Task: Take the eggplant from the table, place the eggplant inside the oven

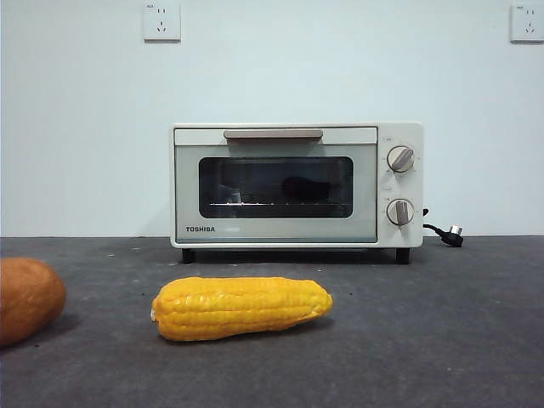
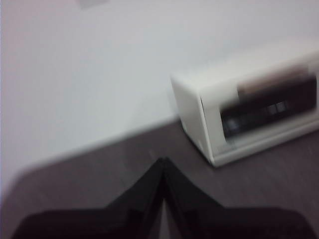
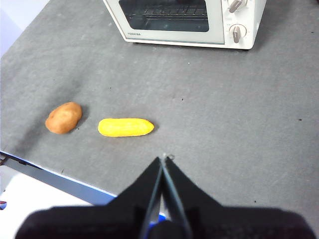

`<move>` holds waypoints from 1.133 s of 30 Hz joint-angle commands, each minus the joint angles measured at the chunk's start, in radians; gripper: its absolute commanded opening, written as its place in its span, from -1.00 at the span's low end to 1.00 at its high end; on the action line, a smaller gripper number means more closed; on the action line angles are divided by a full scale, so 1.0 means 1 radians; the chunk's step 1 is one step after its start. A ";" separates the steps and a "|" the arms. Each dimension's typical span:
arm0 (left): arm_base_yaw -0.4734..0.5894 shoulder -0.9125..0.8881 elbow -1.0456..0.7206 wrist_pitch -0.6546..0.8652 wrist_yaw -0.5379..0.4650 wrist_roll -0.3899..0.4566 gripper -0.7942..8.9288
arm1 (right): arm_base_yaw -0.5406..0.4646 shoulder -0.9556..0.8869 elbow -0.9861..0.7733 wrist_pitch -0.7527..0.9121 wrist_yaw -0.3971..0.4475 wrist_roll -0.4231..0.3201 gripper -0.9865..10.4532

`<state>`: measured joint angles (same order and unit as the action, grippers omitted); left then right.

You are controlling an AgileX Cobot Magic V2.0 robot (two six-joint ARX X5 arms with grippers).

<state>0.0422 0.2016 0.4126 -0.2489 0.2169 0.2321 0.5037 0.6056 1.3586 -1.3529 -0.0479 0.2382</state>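
Oven (image 1: 296, 185) read "TOSHIBA" in small dark letters on the lower left of its door; no other writing legible. Oven was a cream-white box with a beige bar handle (image 1: 273, 134), dark glass window, wire rack behind it and two round knobs (image 1: 400, 159) stacked at the right. Door was shut. Eggplant (image 1: 303, 187) showed only as a dark rounded shape on the rack behind the glass, toward the right of the window; colour and stem not resolvable.

Table (image 1: 442, 331) was dark grey, matte, felt-like. Left to right along its front: an orange-brown rounded vegetable (image 1: 27, 299) at the left edge, cut off by the frame, then a bumpy yellow corn cob (image 1: 241, 307) lying lengthwise in front of the oven, well apart from it. Black plug and cord (image 1: 449, 234) lay right of the oven, at the back.

Left gripper (image 2: 162, 167): fingers pressed together, holding nothing, above the table near the oven's left side; view blurred. Right gripper (image 3: 163, 164): fingers pressed together, empty, high over the front edge.
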 commanded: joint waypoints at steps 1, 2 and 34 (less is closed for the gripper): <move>0.003 -0.051 -0.105 0.030 -0.001 -0.069 -0.85 | 0.000 0.000 0.000 -0.022 0.005 -0.007 -0.83; 0.003 -0.067 -0.133 0.032 -0.002 -0.076 -0.85 | 0.000 0.000 0.000 -0.022 0.005 -0.007 -0.83; -0.047 -0.189 -0.386 0.037 -0.053 -0.232 -0.84 | 0.000 0.000 0.000 -0.022 0.005 -0.007 -0.83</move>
<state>-0.0021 0.0120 0.0357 -0.2218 0.1608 0.0090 0.5037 0.6056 1.3586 -1.3529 -0.0475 0.2382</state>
